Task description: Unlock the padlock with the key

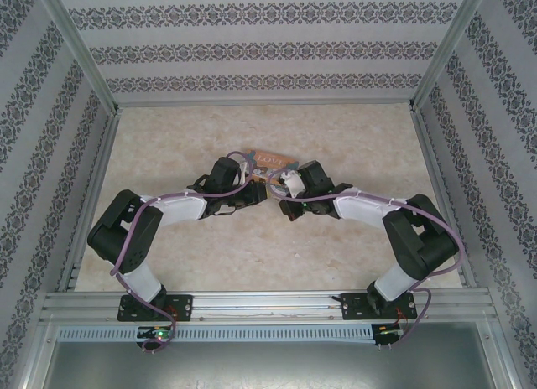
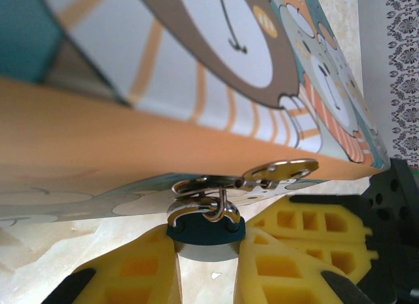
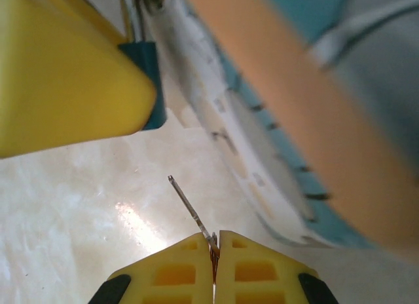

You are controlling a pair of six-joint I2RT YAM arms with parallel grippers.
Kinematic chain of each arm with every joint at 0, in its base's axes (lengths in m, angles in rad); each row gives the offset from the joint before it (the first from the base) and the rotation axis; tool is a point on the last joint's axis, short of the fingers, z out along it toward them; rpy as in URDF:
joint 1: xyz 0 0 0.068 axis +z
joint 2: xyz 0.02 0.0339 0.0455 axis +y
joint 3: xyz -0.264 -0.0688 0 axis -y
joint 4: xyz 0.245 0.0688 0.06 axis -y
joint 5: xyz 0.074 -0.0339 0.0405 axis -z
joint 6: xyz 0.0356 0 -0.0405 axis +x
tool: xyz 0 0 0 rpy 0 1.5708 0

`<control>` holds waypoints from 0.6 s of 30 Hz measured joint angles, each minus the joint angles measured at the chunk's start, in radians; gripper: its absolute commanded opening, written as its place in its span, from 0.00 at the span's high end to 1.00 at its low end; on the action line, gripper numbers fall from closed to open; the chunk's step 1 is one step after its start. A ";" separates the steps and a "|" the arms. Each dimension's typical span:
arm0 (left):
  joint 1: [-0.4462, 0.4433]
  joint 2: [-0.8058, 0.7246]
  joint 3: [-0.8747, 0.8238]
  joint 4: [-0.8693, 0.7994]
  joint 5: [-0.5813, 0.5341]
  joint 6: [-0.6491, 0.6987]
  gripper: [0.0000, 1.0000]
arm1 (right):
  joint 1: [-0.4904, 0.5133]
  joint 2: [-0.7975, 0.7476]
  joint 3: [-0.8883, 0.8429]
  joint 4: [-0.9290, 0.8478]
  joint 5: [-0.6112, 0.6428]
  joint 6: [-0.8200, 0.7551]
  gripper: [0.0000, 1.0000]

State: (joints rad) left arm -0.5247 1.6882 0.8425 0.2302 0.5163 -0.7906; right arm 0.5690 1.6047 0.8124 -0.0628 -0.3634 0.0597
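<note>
The padlock [image 2: 205, 230] is teal, the tin [image 2: 98, 140] orange, the table [image 1: 252, 255] marbled beige.

Open tabletop [image 3: 78, 206] ahead of the key [image 3: 190, 209]; tin [image 3: 275, 88] close alongside, left end effector [image 2: 206, 268] around the padlock [image 2: 205, 230].

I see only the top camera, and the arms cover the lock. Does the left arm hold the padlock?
Observer: Yes. The left fingers squeeze the teal padlock body from both sides.
Operator: Is the shackle free?
Observer: No, the shackle is hooked through the metal clasp of the tin.
Operator: And the key?
Observer: The right fingers pinch the key; its tip points toward the padlock but is apart from it.
</note>
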 measured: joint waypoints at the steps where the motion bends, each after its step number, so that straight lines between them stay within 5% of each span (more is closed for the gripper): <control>1: 0.000 0.000 0.000 0.000 0.000 0.000 0.81 | 0.010 0.000 -0.001 0.000 0.000 0.000 1.00; 18: 0.000 0.003 0.007 0.000 0.000 0.000 0.81 | 0.038 0.043 0.033 0.004 0.008 0.027 1.00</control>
State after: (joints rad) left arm -0.5247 1.6917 0.8497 0.2302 0.5163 -0.7910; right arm 0.6067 1.6474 0.8452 -0.0586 -0.3553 0.0868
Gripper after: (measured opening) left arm 0.194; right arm 0.042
